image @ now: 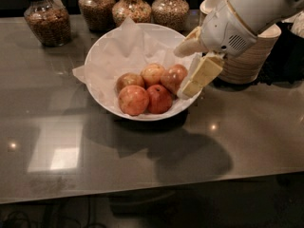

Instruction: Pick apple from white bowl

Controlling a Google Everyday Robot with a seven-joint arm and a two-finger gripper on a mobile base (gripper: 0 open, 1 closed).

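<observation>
We see the gripper (182, 73) spread wide and empty, just above the white bowl's (137, 116) right rim. The apple (133, 100) lies at the bowl's front left on crumpled paper (118, 56), touching the deep red apple (159, 99).

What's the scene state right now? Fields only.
gripper: open, empty, at the bowl's right rim, beside the rightmost apple
apple: front left in the bowl, not grasped
other apples: four, clustered with it
bowl: white, paper-lined, on the table
jars: four, behind the bowl
stacked bowls: right of the bowl, behind the arm
task: pick not yet done
</observation>
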